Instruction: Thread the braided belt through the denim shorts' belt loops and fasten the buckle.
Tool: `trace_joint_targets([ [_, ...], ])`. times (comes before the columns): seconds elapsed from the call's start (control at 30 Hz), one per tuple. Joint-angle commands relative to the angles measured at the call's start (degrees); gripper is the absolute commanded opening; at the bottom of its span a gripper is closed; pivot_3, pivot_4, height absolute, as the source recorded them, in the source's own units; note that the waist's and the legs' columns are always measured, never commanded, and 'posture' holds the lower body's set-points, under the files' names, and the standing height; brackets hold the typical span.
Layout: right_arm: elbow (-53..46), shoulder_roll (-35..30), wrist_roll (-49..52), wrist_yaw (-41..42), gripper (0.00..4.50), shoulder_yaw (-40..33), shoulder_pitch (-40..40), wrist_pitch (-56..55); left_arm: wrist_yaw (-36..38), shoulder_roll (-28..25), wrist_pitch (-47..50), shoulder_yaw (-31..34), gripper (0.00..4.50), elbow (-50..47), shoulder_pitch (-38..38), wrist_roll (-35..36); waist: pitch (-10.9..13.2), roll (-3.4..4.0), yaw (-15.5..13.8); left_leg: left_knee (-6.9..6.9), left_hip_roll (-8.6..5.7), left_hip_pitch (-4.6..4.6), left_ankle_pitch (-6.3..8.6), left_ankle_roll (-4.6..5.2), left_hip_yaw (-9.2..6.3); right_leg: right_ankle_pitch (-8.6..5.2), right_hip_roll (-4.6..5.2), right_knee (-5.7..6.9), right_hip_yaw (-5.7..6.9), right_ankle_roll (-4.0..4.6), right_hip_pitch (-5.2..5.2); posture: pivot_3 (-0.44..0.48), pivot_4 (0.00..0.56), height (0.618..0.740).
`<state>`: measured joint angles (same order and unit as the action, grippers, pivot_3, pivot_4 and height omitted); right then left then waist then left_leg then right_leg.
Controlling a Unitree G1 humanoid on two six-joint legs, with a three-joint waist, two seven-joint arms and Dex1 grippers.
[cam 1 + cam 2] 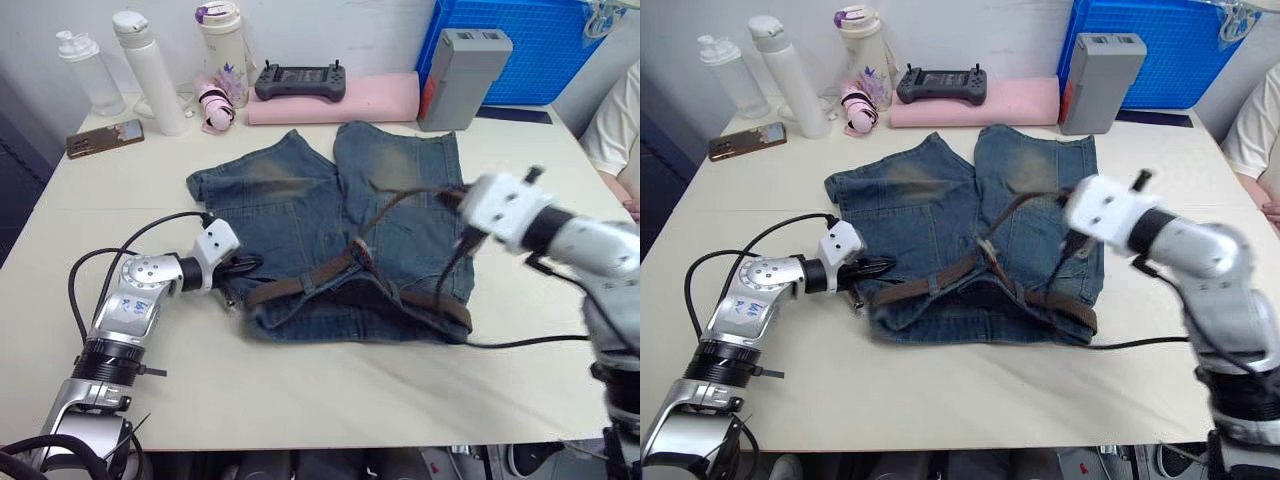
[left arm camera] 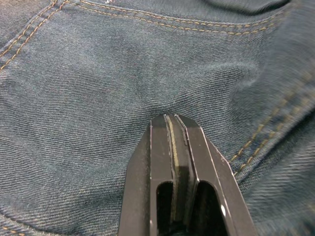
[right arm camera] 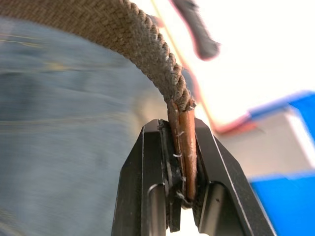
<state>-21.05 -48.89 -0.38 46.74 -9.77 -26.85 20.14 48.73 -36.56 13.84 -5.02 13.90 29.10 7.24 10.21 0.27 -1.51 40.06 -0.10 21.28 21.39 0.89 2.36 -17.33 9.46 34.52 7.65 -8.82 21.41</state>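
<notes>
Cream worktop point(image 1: 330, 400) spanning most of the frame, against a white wall along the top edge. Blue crate point(image 1: 520, 45) at upper right, with a grey box point(image 1: 460, 62) leaning in front of it. Pink foam roll point(image 1: 335, 100) at top centre, black handheld controller point(image 1: 300, 80) resting on it. Three bottles point(image 1: 150, 70) in the upper left, phone point(image 1: 104, 138) lying flat just below them. Part of a person's sleeve point(image 1: 612, 125) at the right edge.

Denim shorts point(image 1: 300, 200) laid flat at centre of the worktop, legs toward the top of the frame, waistband toward the bottom, yellowish worn patches on both legs. Braided belt point(image 1: 330, 275) running along the waistband from centre left to lower right, then rising off the fabric in a loop toward the right. Belt loops and buckle not clearly distinguishable.

Left gripper point(image 1: 243, 266) at centre left, low at the left end of the waistband; jaws closed, fingertips against the denim in the left wrist view point(image 2: 174, 147). Right gripper point(image 1: 1077, 222) raised at centre right above the shorts; jaws closed on the flat leather tip of the braided belt point(image 3: 183, 142), woven strap arching away from the fingers point(image 3: 147, 167).
</notes>
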Motion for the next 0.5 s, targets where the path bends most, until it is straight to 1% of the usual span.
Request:
trace_joint_targets([
  [0.03, -2.46, -0.33, 3.37, 1.32, 0.00, -0.55, -0.85, -1.54, 0.47, 0.96, -1.12, -2.22, 0.11, 1.60, -0.29, -2.24, 0.00, 0.00, 0.08, 0.00, 0.01, -0.02, 0.00, 0.00, 0.02, 0.00, 0.00, 0.02, 0.00, 0.00, 0.00, 0.000, 0.150, 0.714],
  [0.1, -4.46, 0.47, 4.04, 1.77, 0.00, 2.35, -0.67, -1.42, 0.33, 1.26, -1.62, -1.75, 0.11, 1.14, 0.28, -2.21, 0.00, 0.00, 0.06, 0.01, 0.01, -0.03, -0.01, 0.01, 0.07, 0.00, 0.01, 0.03, -0.03, 0.00, 0.00, 0.000, 0.150, 0.714],
  [0.13, -5.61, 1.19, 3.42, 1.73, 0.00, 4.97, -0.70, -0.99, 0.46, 1.43, -1.62, -1.11, 0.11, 0.29, 0.80, -1.54, 0.00, 0.00, 0.06, 0.01, 0.01, -0.03, -0.01, 0.01, 0.07, 0.00, 0.02, 0.03, -0.04, 0.00, 0.00, 0.000, 0.150, 0.714],
  [0.2, -7.14, 2.27, 0.79, 1.47, 0.00, 10.69, -0.50, -0.24, 1.16, 2.48, 0.03, 1.51, 0.11, -2.57, 2.23, 2.34, 0.00, -0.01, 0.04, 0.04, 0.01, -0.02, -0.01, 0.02, 0.05, 0.00, 0.02, 0.07, -0.03, 0.00, 0.01, 0.000, 0.150, 0.714],
  [0.27, -7.43, 4.40, -2.33, -0.37, 0.00, 15.77, -0.79, 1.25, 2.21, 3.91, 3.01, 4.97, 0.69, -7.15, 3.66, 8.17, 0.01, -0.02, 0.08, 0.07, 0.00, 0.04, -0.01, 0.02, 0.02, 0.00, 0.03, 0.11, -0.03, 0.00, 0.07, 0.000, 0.150, 0.714],
  [0.3, -7.44, 5.20, -3.31, -1.03, 0.00, 17.44, -0.88, 2.21, 3.34, 4.66, 5.71, 6.44, 0.78, -10.19, 4.04, 12.29, 0.04, -0.08, 0.19, 0.07, 0.00, 0.08, -0.01, 0.02, 0.00, 0.00, 0.03, 0.11, -0.01, 0.00, 0.11, 0.000, 0.150, 0.714],
  [0.4, -6.74, 6.25, -5.89, -1.94, 0.00, 20.39, -1.29, 3.16, 5.01, 6.42, 11.93, 9.01, 2.04, -17.19, 4.34, 20.98, 0.06, -0.12, 0.25, 0.08, 0.01, 0.22, -0.01, 0.02, -0.17, 0.00, 0.04, 0.14, 0.04, 0.00, 0.20, 0.000, 0.150, 0.714],
  [0.43, -6.43, 6.70, -6.62, -2.22, 0.00, 21.28, -1.70, 3.44, 4.45, 7.26, 13.37, 8.77, 2.41, -19.74, 4.52, 22.39, 0.06, -0.12, 0.27, 0.07, 0.00, 0.22, -0.01, 0.02, -0.24, 0.00, 0.05, 0.14, 0.04, 0.00, 0.20, 0.000, 0.150, 0.714],
  [0.5, -6.24, 7.41, -7.18, -2.50, 0.00, 22.21, -2.19, 4.13, 3.59, 8.30, 15.27, 8.06, 3.33, -23.22, 4.58, 24.23, 0.06, -0.11, 0.50, 0.01, -0.01, 0.17, -0.01, 0.02, -0.27, 0.00, 0.05, 0.14, 0.03, 0.00, 0.19, 0.000, 0.150, 0.714],
])
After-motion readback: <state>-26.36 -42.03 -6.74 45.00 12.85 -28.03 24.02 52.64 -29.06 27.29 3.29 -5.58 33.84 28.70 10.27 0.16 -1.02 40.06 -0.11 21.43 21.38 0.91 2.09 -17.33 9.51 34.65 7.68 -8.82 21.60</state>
